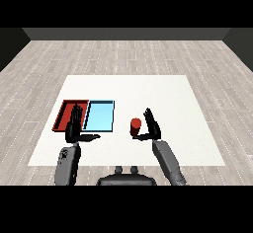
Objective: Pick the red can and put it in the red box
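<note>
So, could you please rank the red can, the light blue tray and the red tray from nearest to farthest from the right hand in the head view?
From the right hand:
1. Red can, just to its left, beside the thumb.
2. Light blue tray, further left.
3. Red tray, farthest left, partly behind the left hand.

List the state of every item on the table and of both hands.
red can: upright on the table, not in a tray
red tray: holds nothing visible
light blue tray: empty
right hand: open beside the can
left hand: open, over the red tray
</note>
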Controlling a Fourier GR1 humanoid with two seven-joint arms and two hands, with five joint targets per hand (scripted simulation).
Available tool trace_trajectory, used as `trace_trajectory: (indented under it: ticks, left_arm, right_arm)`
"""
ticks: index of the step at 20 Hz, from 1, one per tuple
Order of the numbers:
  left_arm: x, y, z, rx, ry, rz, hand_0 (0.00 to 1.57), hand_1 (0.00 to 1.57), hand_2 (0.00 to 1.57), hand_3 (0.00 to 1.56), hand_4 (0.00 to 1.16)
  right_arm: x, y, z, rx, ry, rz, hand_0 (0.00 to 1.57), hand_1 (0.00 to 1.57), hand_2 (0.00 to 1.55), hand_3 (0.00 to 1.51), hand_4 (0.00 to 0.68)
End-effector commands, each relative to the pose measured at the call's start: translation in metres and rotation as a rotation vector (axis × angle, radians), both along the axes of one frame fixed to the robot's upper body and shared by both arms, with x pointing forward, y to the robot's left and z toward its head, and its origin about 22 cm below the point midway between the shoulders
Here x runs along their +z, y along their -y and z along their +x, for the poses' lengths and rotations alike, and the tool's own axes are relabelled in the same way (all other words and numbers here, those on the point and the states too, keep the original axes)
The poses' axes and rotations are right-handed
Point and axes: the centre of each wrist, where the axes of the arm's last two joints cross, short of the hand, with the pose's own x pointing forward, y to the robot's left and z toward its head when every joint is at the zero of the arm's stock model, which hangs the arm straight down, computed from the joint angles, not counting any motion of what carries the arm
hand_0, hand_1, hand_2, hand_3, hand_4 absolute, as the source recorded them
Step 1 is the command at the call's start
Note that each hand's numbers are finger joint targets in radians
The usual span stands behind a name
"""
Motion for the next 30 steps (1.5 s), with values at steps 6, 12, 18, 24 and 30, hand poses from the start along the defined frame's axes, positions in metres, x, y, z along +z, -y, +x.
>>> trace_trajectory:
  ticks: [6,12,18,24,30]
  left_arm:
    - [0.005,-0.008,-0.001,-0.016,0.019,0.001,0.00,0.00,0.00,0.00,0.00]
    - [-0.002,-0.010,-0.001,-0.019,0.004,-0.005,0.00,0.00,0.00,0.00,0.00]
    - [0.004,0.009,0.007,-0.011,0.010,0.006,0.00,0.00,0.00,0.00,0.00]
    - [-0.021,-0.014,0.005,-0.017,0.007,0.025,0.00,0.00,0.00,0.00,0.00]
    - [-0.006,-0.006,-0.001,-0.004,0.021,0.006,0.00,0.00,0.00,0.00,0.00]
  right_arm:
    - [-0.011,-0.007,0.003,-0.017,-0.033,0.037,0.00,0.00,0.00,0.00,0.000]
    - [-0.028,-0.022,-0.010,0.005,-0.044,0.028,0.00,0.00,0.00,0.00,0.000]
    - [-0.013,-0.019,0.007,0.005,-0.039,0.033,0.00,0.00,0.00,0.00,0.000]
    - [-0.002,-0.021,0.013,0.024,-0.028,0.041,0.00,0.00,0.00,0.00,0.000]
    - [-0.003,-0.046,-0.004,0.070,-0.039,0.068,0.00,0.00,0.00,0.00,0.000]
